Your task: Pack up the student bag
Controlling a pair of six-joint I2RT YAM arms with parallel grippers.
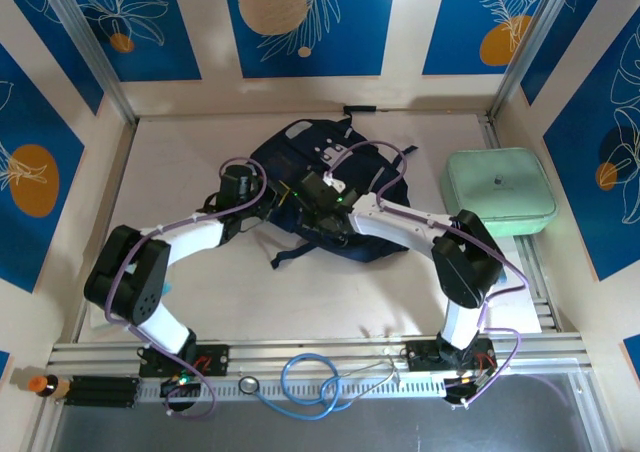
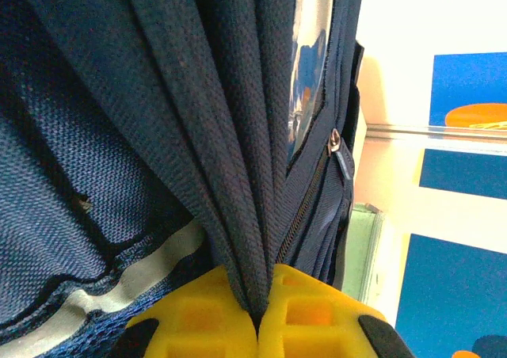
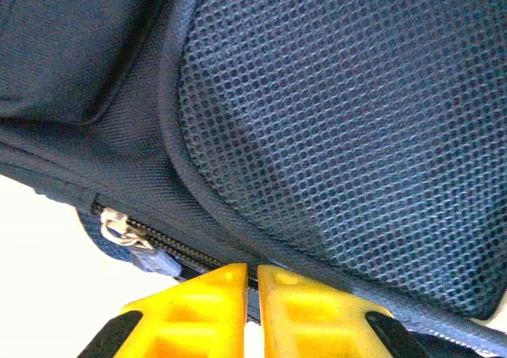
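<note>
The student bag (image 1: 330,157) lies in the middle of the table, dark navy with straps trailing toward the front. My left gripper (image 1: 268,200) is at the bag's left side. In the left wrist view its yellow fingers (image 2: 198,310) are shut on a bunched fold of the bag's navy fabric (image 2: 230,160), beside a zipper (image 2: 313,192) and a pale stripe (image 2: 127,283). My right gripper (image 1: 312,204) is at the bag's front middle. Its yellow fingers (image 3: 317,310) stand almost together on the bag's piped edge (image 3: 238,247), beside the zipper pull (image 3: 119,227) and under the mesh panel (image 3: 356,128).
A mint-green rounded case (image 1: 498,190) sits at the right on a white sheet. A blue coiled tube (image 1: 310,380) lies on the front rail, with a small orange-capped object (image 1: 45,383) at the rail's left end. Walls enclose the table on three sides.
</note>
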